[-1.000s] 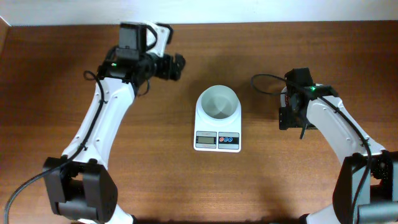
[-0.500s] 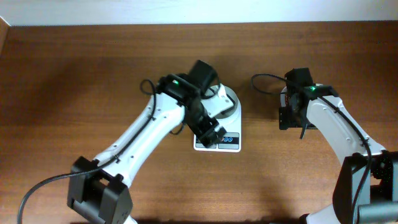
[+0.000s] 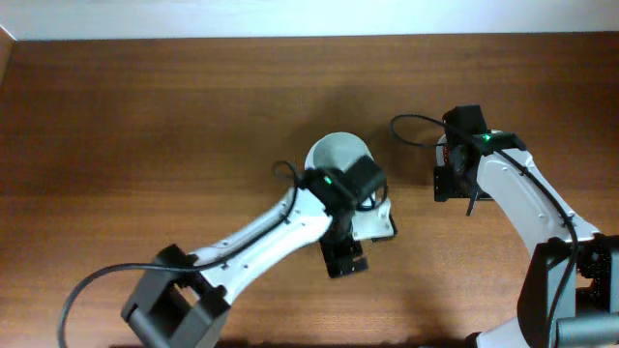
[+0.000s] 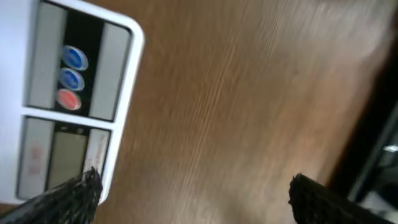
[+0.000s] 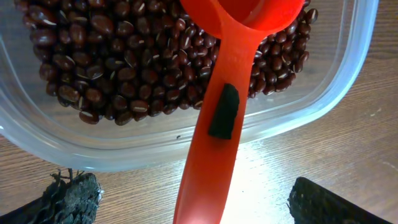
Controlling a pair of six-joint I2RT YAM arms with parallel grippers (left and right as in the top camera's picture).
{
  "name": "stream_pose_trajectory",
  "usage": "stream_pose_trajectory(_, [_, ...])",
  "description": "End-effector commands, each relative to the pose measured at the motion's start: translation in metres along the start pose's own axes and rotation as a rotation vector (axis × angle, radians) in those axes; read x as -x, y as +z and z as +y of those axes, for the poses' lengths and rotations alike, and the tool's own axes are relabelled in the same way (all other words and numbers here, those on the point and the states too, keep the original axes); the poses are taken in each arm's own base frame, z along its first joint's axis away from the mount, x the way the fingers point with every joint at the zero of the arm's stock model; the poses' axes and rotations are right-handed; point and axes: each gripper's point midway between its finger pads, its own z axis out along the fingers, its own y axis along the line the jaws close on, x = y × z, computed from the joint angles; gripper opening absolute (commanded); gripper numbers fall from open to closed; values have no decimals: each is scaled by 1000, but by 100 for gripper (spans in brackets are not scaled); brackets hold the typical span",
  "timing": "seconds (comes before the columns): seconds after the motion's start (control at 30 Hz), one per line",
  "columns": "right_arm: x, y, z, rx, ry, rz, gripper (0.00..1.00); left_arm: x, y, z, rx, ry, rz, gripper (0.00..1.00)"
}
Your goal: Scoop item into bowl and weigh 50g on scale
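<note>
Overhead: one bowl (image 3: 334,155) on one scale (image 3: 379,222); left fingers (image 4: 62,199), right fingers (image 5: 68,196) wide apart, empty.

Overhead: bright, even light, sharp, soft shadows on the tabletop (image 3: 145,116). My left wrist view: badly blurred, scale (image 4: 37,124) and wood grain smeared. My right wrist view: beans (image 5: 93,56) crisp, hot glare patch beside the scoop handle (image 5: 205,174).

No text can be read; the markings on the scale (image 4: 68,106) are too blurred.
</note>
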Motion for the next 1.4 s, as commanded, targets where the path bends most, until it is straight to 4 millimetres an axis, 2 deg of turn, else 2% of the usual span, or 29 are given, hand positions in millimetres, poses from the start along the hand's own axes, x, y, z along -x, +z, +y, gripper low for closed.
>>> stream_pose_trajectory(0.0, [6, -2, -1, 7, 21, -11, 99, -16, 19, 11, 56, 82, 92, 99])
stream_pose_trajectory(0.07, [6, -2, -1, 7, 21, -11, 99, -18, 25, 16, 69, 118, 119, 99])
stream_pose_trajectory(0.17, [6, -2, -1, 7, 21, -11, 99, -21, 39, 36, 147, 148, 170, 99])
stream_pose_trajectory(0.37, [6, -2, -1, 7, 21, -11, 99, -8, 52, 43, 179, 309, 171, 99])
stream_pose_trajectory(0.5, [6, -2, -1, 7, 21, -11, 99, -8, 63, 46, 182, 313, 183, 99])
stream_pose_trajectory(0.67, [6, -2, -1, 7, 21, -11, 99, -8, 75, 39, 130, 312, 181, 99])
stream_pose_trajectory(0.7, [6, -2, -1, 7, 21, -11, 99, -7, 74, 40, 137, 267, 176, 99])
stream_pose_trajectory(0.77, [6, -2, -1, 7, 21, -11, 99, 4, 58, 43, 156, 117, 146, 99])
stream_pose_trajectory(0.87, [6, -2, -1, 7, 21, -11, 99, 14, 41, 48, 176, -14, 114, 99])
stream_pose_trajectory(0.93, [6, -2, -1, 7, 21, -11, 99, 32, 13, 52, 214, -195, 28, 99])
stream_pose_trajectory(1.03, [6, -2, -1, 7, 21, -11, 99, 47, -12, 57, 241, -501, -104, 99])
stream_pose_trajectory(1.07, [6, -2, -1, 7, 21, -11, 99, 49, -15, 59, 243, -616, -134, 99])
stream_pose_trajectory(1.17, [6, -2, -1, 7, 21, -11, 99, 44, -18, 69, 303, -810, -155, 99])
stream_pose_trajectory(1.3, [6, -2, -1, 7, 21, -11, 99, 38, -18, 69, 313, -865, -141, 99])
stream_pose_trajectory(1.37, [6, -2, -1, 7, 21, -11, 99, 24, -15, 59, 297, -801, -61, 99])
